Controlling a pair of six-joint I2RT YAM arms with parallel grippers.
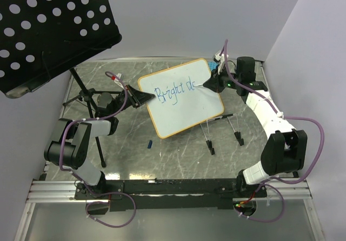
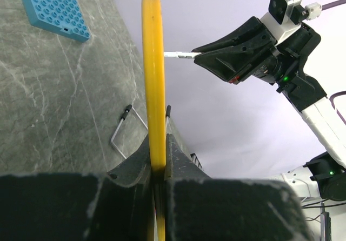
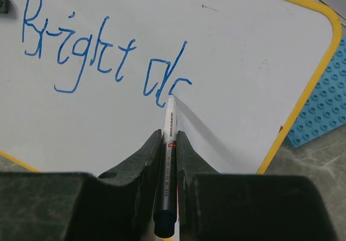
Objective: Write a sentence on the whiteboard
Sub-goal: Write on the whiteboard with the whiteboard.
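The whiteboard point(image 1: 186, 103), white with a yellow rim, is held tilted above the table. My left gripper point(image 1: 141, 96) is shut on its left edge; in the left wrist view the yellow rim point(image 2: 154, 79) runs edge-on between my jaws point(image 2: 158, 146). My right gripper point(image 1: 208, 82) is shut on a marker point(image 3: 168, 144) whose tip touches the board point(image 3: 243, 52). The sentence point(image 3: 102, 52) in blue reads "Bright d" plus a partial letter at the tip. It also shows in the top view point(image 1: 174, 91).
A blue studded plate point(image 2: 54, 8) lies behind the board, also in the right wrist view point(image 3: 324, 111). A wire stand with black feet point(image 1: 223, 128) sits under the board. A black perforated music stand point(image 1: 51, 30) rises at the left. A small blue cap point(image 1: 149, 142) lies on the table.
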